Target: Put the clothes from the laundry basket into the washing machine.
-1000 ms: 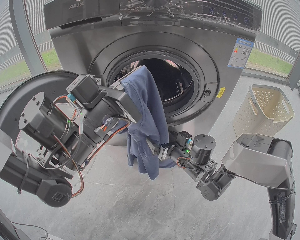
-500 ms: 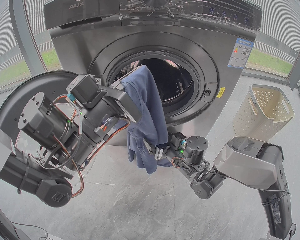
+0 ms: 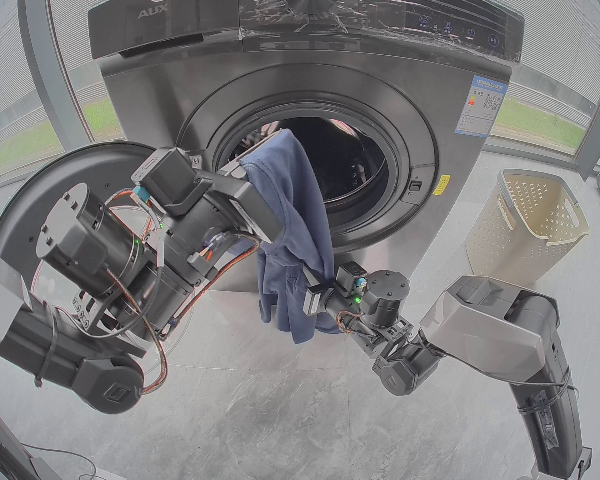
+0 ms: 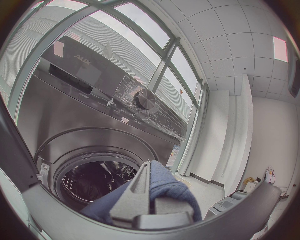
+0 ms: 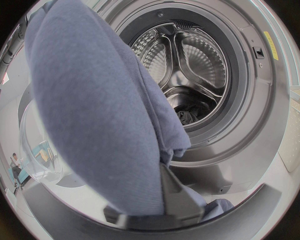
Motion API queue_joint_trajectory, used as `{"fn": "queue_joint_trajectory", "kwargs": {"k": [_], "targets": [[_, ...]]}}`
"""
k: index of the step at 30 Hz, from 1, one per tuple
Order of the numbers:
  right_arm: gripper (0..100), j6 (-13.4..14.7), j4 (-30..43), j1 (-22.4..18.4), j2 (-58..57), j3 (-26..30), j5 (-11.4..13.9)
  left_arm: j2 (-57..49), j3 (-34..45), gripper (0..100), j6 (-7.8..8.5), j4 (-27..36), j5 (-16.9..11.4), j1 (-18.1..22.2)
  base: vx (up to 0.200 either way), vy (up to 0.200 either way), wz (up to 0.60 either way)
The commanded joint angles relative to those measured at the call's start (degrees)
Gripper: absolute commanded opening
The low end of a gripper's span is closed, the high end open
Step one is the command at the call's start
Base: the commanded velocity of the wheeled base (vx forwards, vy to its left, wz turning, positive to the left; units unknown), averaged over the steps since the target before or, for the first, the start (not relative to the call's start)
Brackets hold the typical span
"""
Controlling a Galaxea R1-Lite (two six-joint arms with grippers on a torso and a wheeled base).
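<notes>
Now your left gripper (image 3: pixel 245 167) pinches the top of the soft, light cloth (image 3: pixel 294 212) hanging before the washer (image 3: pixel 400 112) opening, the right gripper (image 3: pixel 309 294) pinches its lower fold; grip bunched folds.

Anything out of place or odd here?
Nothing spilled or damaged. Only oddity: crinkled plastic film covers the control panel. The blue garment hangs from the left gripper outside the drum.

A: Head cam?
B: High, looking down at the washing machine (image 3: pixel 156 94) front, mid range.
A: Wrists?
B: Left looks up at it, right close, facing the drum (image 5: pixel 193 62). All three share that drum.
</notes>
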Motion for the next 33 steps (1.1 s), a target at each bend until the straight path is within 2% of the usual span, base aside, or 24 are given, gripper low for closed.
{"fn": "queue_joint_trajectory", "kwargs": {"k": [1,6,10,15,19,22,26,28,29,33], "targets": [[0,-0.03,-0.17,-0.67,0.08,1.10,-0.08,0.49,-0.20,0,0.05,0.10,0.16,0.77,0.000,0.000,0.00],[0,-0.03,-1.23,-2.52,-3.61,4.53,0.01,1.46,-0.03,0,0.05,0.19,0.24,3.67,0.000,0.000,0.00],[0,0.06,-2.02,-3.75,-7.83,8.31,0.01,2.42,-0.12,0,0.05,0.19,0.33,4.46,0.000,0.000,0.00],[0,0.06,-4.04,-5.68,-16.00,17.71,0.09,3.57,0.41,0,0.49,0.10,0.24,6.83,0.000,0.000,0.00],[0,0.15,-5.18,-6.83,-20.48,21.40,0.36,4.01,2.43,0,0.67,0.19,0.07,8.86,0.000,0.000,0.00],[0,0.15,-5.53,-6.83,-22.24,22.72,0.53,5.06,3.49,0,0.93,0.10,0.07,9.03,0.000,0.000,0.00],[0,0.59,-5.62,-6.03,-24.70,23.51,0.45,7.70,7.97,0,3.04,0.01,-0.55,9.38,0.000,0.000,0.00],[0,0.59,-5.62,-6.03,-24.70,23.51,0.45,7.70,7.97,0,3.04,0.01,-0.55,9.38,0.000,0.000,0.00],[0,0.68,-5.53,-5.51,-25.75,23.25,0.36,9.28,9.73,0,3.83,0.01,-0.64,10.26,0.000,0.000,0.00],[0,1.03,-5.44,-4.98,-25.84,22.19,0.27,11.39,11.57,0,4.01,0.01,-0.72,10.70,0.000,0.000,0.00]]}}
